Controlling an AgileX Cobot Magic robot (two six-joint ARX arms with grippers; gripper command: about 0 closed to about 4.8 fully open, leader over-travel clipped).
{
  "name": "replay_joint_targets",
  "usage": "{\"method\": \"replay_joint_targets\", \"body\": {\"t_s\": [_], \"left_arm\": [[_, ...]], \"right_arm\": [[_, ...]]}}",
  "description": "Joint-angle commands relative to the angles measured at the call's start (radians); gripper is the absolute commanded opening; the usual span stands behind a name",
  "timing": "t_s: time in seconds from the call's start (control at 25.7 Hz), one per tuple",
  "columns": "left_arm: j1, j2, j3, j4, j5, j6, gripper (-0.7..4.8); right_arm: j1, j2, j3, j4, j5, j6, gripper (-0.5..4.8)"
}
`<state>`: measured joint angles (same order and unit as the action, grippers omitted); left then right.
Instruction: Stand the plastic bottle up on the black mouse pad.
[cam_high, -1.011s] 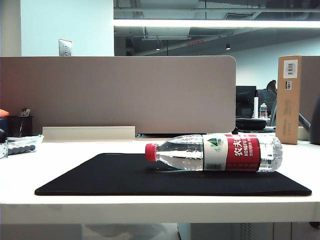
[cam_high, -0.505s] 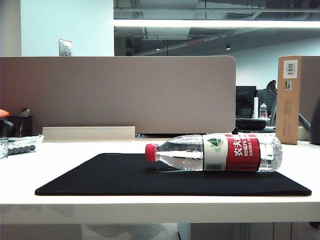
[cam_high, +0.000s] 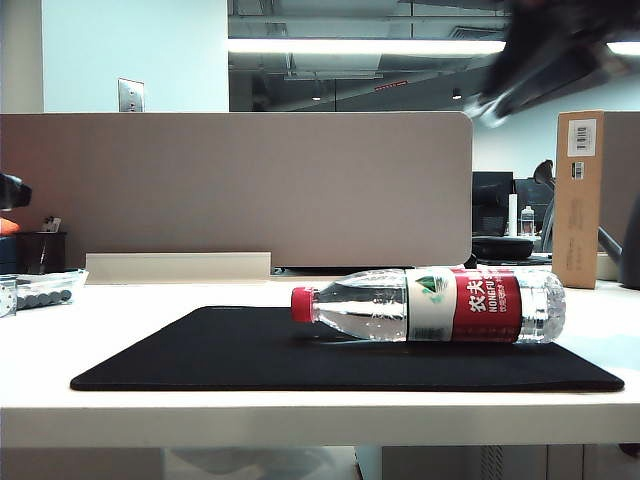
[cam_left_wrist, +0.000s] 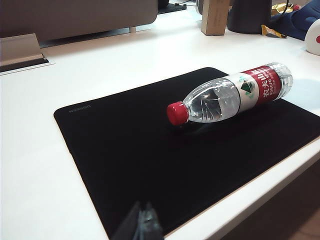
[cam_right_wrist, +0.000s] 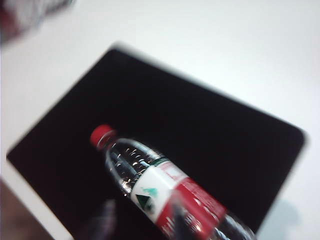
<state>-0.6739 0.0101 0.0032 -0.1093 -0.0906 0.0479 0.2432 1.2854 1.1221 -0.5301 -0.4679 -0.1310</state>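
The plastic bottle (cam_high: 430, 305) lies on its side on the black mouse pad (cam_high: 230, 350), with its red cap pointing left and its label toward the right. My left gripper (cam_left_wrist: 142, 226) is held off to the left of the pad, well short of the bottle (cam_left_wrist: 235, 94), with its tips together and nothing in them. My right arm (cam_high: 560, 45) is a dark blur high above the bottle's right end. In the right wrist view the right gripper (cam_right_wrist: 142, 222) shows two blurred fingers apart over the bottle (cam_right_wrist: 160, 192), not touching it.
A tall cardboard box (cam_high: 578, 198) stands behind the pad's right end. A beige partition (cam_high: 235, 190) runs along the back. A clear bag of dark pieces (cam_high: 45, 290) and a dark holder (cam_high: 38, 250) sit at the far left. A dark part of the left arm (cam_high: 10, 190) shows at the left edge.
The right arm has swung into view at the top right, blurred by motion. A dark part of the left arm has risen into view at the left edge. The bottle has not moved.
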Motion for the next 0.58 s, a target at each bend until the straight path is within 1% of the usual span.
{"method": "replay_joint_targets", "body": {"t_s": [0.04, 0.12, 0.19, 0.23, 0.27, 0.31, 0.47, 0.54, 0.58], "left_arm": [[-0.002, 0.003, 0.005, 0.010, 0.002, -0.003, -0.04], [-0.002, 0.003, 0.004, 0.010, 0.000, -0.003, -0.04], [-0.002, 0.003, 0.005, 0.010, 0.001, -0.003, -0.04], [-0.002, 0.003, 0.005, 0.010, 0.001, -0.003, -0.04], [-0.002, 0.003, 0.005, 0.010, 0.001, -0.003, -0.04], [-0.002, 0.003, 0.004, 0.010, 0.001, -0.003, -0.04], [-0.002, 0.003, 0.005, 0.010, 0.001, -0.003, -0.04], [-0.002, 0.003, 0.005, 0.010, 0.000, -0.003, -0.04], [-0.002, 0.003, 0.005, 0.010, 0.002, -0.003, -0.04]], "right_arm": [[0.066, 0.145, 0.138, -0.125, 0.003, -0.176, 3.19], [0.107, 0.233, 0.214, -0.177, 0.023, -0.245, 4.11], [0.148, 0.305, 0.272, -0.209, 0.069, -0.303, 4.59], [0.172, 0.344, 0.302, -0.225, 0.110, -0.341, 4.79], [0.210, 0.410, 0.356, -0.262, 0.164, -0.422, 4.79], [0.241, 0.459, 0.392, -0.290, 0.187, -0.487, 4.79], [0.297, 0.536, 0.430, -0.299, 0.190, -0.624, 4.79], [0.315, 0.549, 0.430, -0.300, 0.220, -0.674, 4.79], [0.331, 0.560, 0.430, -0.301, 0.256, -0.689, 4.79]]}}
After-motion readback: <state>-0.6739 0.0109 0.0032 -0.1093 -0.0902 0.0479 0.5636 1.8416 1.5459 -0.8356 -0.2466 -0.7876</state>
